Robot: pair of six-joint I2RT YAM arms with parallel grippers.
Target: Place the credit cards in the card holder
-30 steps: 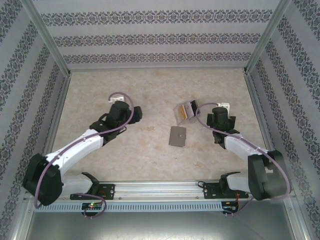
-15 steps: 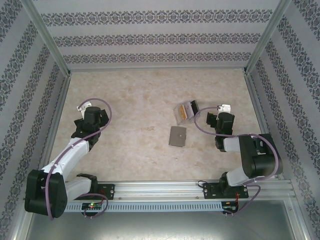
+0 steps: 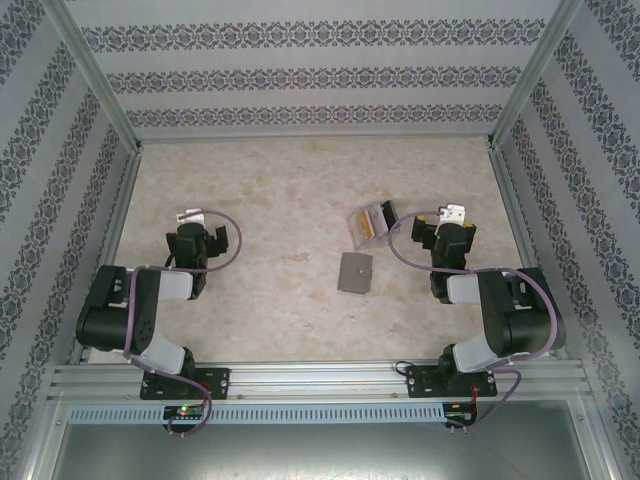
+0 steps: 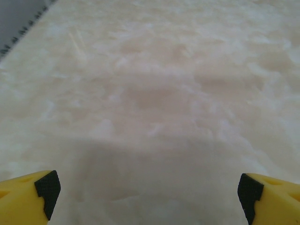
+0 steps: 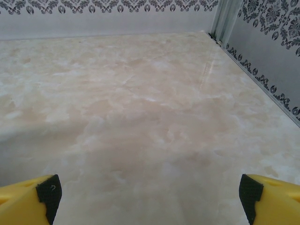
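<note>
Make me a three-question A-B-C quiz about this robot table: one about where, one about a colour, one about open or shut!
1. Where is the grey card holder?
A. On the table, nearer the arms' bases than the clear box.
B. On top of the box.
C. In a pincer.
2. What colour are the pincer fingers?
A. Red.
B. Yellow with black tips.
C. Green.
3. How are the left pincer and right pincer?
A. Both shut.
B. One shut.
C. Both open, empty.
Answers: A, it lies apart from the box, toward the bases; B, both wrist views show it; C, bare table shows between wide-apart fingers.
</note>
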